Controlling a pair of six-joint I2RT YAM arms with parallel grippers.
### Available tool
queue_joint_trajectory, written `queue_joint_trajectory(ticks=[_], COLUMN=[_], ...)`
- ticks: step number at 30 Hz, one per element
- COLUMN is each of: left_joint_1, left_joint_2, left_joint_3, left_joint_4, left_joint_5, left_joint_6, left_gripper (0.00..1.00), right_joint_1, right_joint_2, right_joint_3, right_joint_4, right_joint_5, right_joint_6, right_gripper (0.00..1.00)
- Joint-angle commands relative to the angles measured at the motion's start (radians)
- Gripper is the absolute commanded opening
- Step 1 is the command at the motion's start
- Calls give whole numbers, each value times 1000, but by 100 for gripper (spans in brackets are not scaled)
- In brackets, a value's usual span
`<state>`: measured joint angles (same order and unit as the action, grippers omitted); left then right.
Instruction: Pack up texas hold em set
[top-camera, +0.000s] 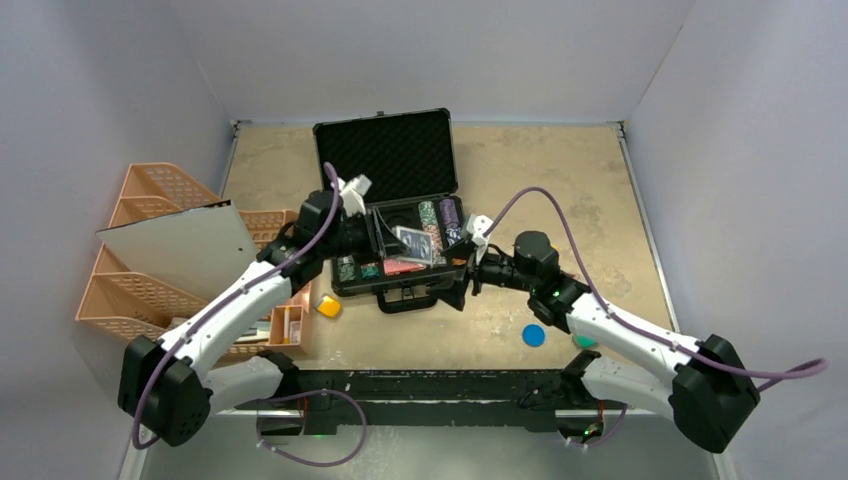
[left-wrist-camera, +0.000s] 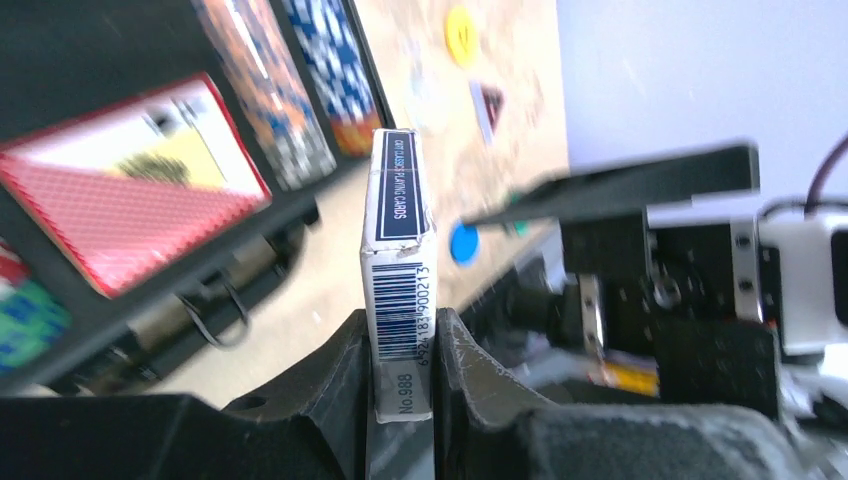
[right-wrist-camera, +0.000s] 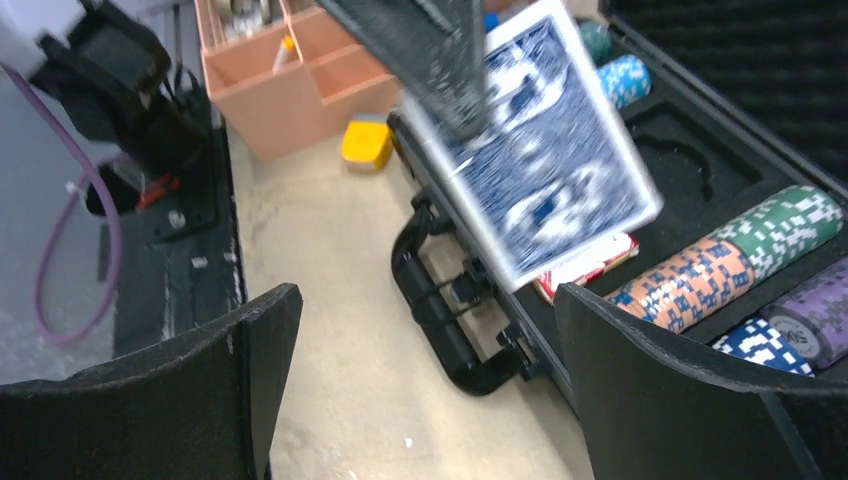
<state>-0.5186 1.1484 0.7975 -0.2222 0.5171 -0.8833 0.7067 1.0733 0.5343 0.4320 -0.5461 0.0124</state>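
- The table (top-camera: 600, 200) carries all the things, and the two arms reach over it from the near edge.
- The case (top-camera: 390, 155) lies open in the middle of the table. Its lid stands up at the far side and its handle (right-wrist-camera: 440, 310) points to the near edge.
- The trays (top-camera: 150, 190), orange, stand at the left of the case.
- The left gripper (left-wrist-camera: 400, 340) is closed on the blue deck (left-wrist-camera: 398, 250). One finger presses on each flat face at the barcode end, and the deck is lifted above the open bottom half of the case.
- The right gripper (right-wrist-camera: 425, 300) is opened wide and holds nothing. It hovers at the front edge of the case, just right of the handle, and the blue deck hangs beyond its fingers, apart from them.
- The chip stacks (right-wrist-camera: 700, 285) lie on their sides in the grooves of the case.
- The red deck (left-wrist-camera: 120, 190) lies flat in the case, below the blue deck.
- The yellow block (top-camera: 329, 306) lies on the table, near the left front corner of the case.
- The blue button (top-camera: 534, 335) lies on the table beside the right arm.
- The green block (top-camera: 584, 342) is half hidden by the right arm.
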Motion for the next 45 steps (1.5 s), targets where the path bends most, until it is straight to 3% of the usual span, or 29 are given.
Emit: queue_joint_trajectory(ticks=[1, 6, 12, 30, 34, 39, 41, 45], left_joint_1=[8, 13, 159, 190, 201, 215, 215, 215], left_joint_2=[-53, 49, 298, 546, 562, 561, 553, 553], left_joint_3=[88, 121, 267, 302, 299, 358, 395, 453], left_joint_4=[-25, 23, 59, 200, 187, 67, 21, -37], left_joint_5=[-330, -423, -183, -60, -67, -139, -191, -298], left_joint_6=[126, 173, 181, 69, 49, 103, 134, 188], left_gripper=[0, 0, 0, 1, 12, 50, 61, 71], right_joint_1=[6, 6, 6, 6, 6, 6, 7, 6], right_joint_2=[-63, -72, -108, -169, -168, -169, -160, -122], right_joint_3=[-18, -33, -80, -102, -105, -102, -99, -83], right_joint_4=[161, 216, 286, 216, 205, 191, 192, 170], right_joint_5=[92, 241, 319, 393, 398, 402, 396, 391], right_joint_6=[202, 341, 453, 432, 422, 414, 413, 408], right_gripper=[99, 99, 99, 99, 99, 99, 99, 99])
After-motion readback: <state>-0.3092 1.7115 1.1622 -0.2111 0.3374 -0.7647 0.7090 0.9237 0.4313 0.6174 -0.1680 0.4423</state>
